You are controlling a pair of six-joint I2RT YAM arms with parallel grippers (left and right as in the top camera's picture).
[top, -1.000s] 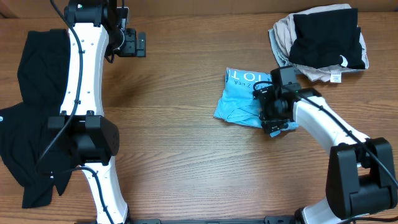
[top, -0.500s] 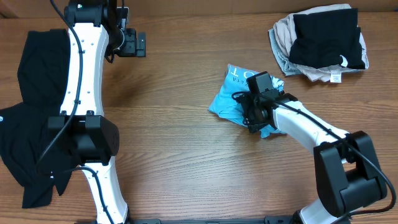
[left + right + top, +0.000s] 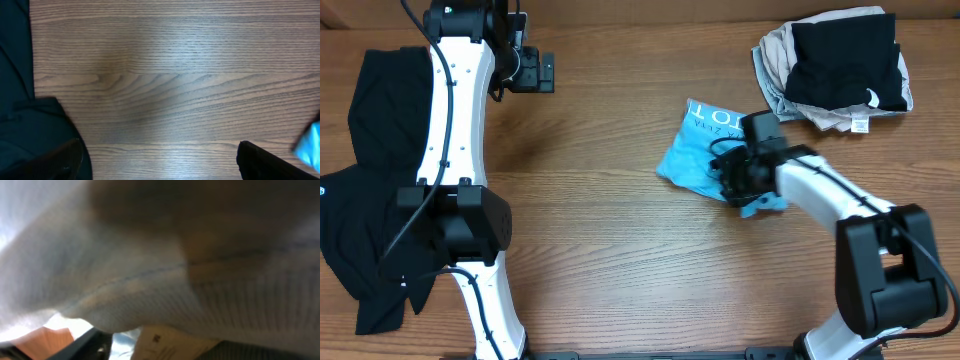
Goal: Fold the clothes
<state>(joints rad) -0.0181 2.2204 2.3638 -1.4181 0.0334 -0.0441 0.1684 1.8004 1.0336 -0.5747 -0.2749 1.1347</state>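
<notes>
Two grippers: right gripper [image 3: 735, 182] buried in blue T-shirt [image 3: 685, 165] mid-frame, probably seeking fold edge, jaws hidden; left gripper [image 3: 542, 72] idle upper left, jaws apart.

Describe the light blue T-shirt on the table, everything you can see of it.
The light blue T-shirt is soft, thin-looking cloth, crumpled into a rough bundle on the wooden table, right of centre. Lettering shows along its upper edge. The right tool sits on its right side, jaws hidden in fabric. It lies apart from the beige and black pile.
</notes>
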